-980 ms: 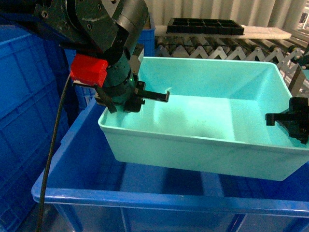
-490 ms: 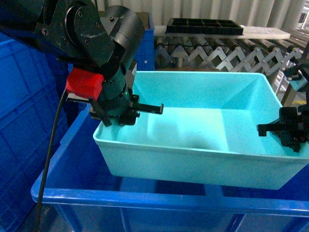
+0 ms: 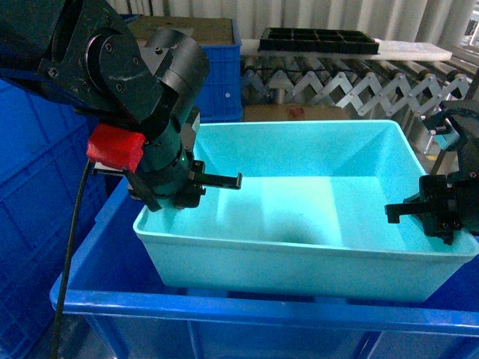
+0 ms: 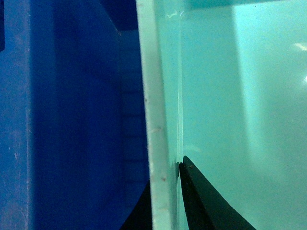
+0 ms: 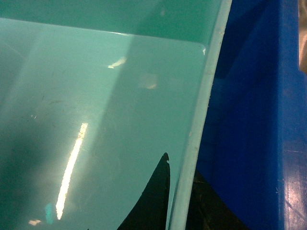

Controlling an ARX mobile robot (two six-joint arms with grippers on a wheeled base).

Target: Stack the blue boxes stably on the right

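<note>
A smooth, tapered turquoise tub is held at centre frame inside a royal-blue crate. Its thin rim is pinched by the left gripper and right gripper.

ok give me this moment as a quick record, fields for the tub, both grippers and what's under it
tub: turquoise tub, empty, roughly level
left gripper: left gripper shut on the tub's left wall, one finger inside, one outside
right gripper: right gripper shut on the tub's right wall, same straddle
under it: royal-blue crate; the tub sits within its rim
background: black tray on a roller conveyor
</note>
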